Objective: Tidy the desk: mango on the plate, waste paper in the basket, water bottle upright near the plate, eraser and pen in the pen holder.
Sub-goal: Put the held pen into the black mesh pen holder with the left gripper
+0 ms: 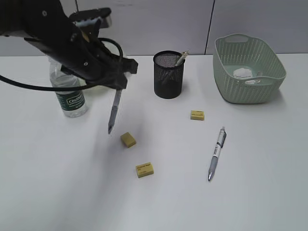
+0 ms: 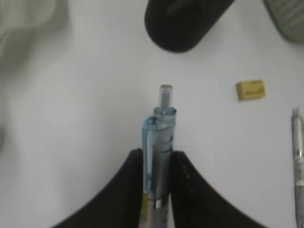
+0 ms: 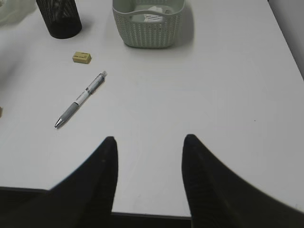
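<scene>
Pen (image 1: 114, 109), blue-tinted and translucent, clamped between the two dark fingers (image 2: 124, 190) of the left gripper (image 1: 118, 85); in the exterior view it hangs nearly upright, tip downward, clear of the desk (image 1: 250, 192), with its tip just left of one yellow eraser (image 1: 128, 139). In the left wrist view its push-button end projects beyond the fingertips toward the pen holder (image 1: 169, 74), which already contains a pen-like item leaning against its rim. The left arm reaches in from the upper left, passing in front of the upright water bottle (image 1: 70, 98), wrist angled downward. The right gripper (image 3: 148, 147) hovers over bare desk near the front edge, jaws apart and holding nothing. A second, grey-and-white pen (image 1: 216, 154) lies flat on the desk, right of centre. Two further erasers (image 1: 145, 169) (image 1: 197, 115) lie apart on the desk. The basket (image 1: 248, 89) stands at the far right with white paper (image 1: 243, 73) inside.
</scene>
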`<state>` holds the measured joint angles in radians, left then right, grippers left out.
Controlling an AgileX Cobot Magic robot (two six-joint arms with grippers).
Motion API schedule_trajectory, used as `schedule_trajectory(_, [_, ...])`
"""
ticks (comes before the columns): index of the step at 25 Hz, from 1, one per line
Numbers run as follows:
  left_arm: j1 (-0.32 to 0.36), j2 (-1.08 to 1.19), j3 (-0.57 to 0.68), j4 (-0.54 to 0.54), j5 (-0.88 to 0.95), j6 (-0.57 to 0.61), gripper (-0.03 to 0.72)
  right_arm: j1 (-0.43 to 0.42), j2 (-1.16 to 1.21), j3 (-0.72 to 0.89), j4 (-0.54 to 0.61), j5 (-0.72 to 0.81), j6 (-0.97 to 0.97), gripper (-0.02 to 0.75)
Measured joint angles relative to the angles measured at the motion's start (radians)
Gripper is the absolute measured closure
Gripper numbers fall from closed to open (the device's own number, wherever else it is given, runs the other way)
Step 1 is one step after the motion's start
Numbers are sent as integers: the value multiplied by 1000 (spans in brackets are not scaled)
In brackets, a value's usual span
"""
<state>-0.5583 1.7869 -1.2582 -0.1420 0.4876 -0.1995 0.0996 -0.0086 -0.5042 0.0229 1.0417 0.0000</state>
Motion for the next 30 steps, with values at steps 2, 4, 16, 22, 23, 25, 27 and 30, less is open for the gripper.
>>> schedule_trajectory(2, [-1,-18,0,2,-68,0,552,0,0,0,0,0,0,374])
schedule_trajectory(4, [-2,-34,1,5,-154,0,552,0,0,0,0,0,0,374])
schedule_trajectory(16, [-3,26,1,20,-809,0,552,0,0,0,0,-1,0,374])
schedule_trajectory(22, [-7,126,0,81,-1089,0,552,0,0,0,0,-1,0,374])
schedule_trajectory(23, [-8,147,-8,93,-1114,0,552,0,0,0,0,-1,0,374])
schedule_trajectory(25, [-12,187,-32,106,-1136,0,552,0,0,0,0,-1,0,374])
schedule_trajectory(27, [-18,228,-61,114,-1143,0,552,0,0,0,0,-1,0,374])
schedule_trajectory(30, [-21,286,-121,159,-1148,0,552,0,0,0,0,-1,0,374])
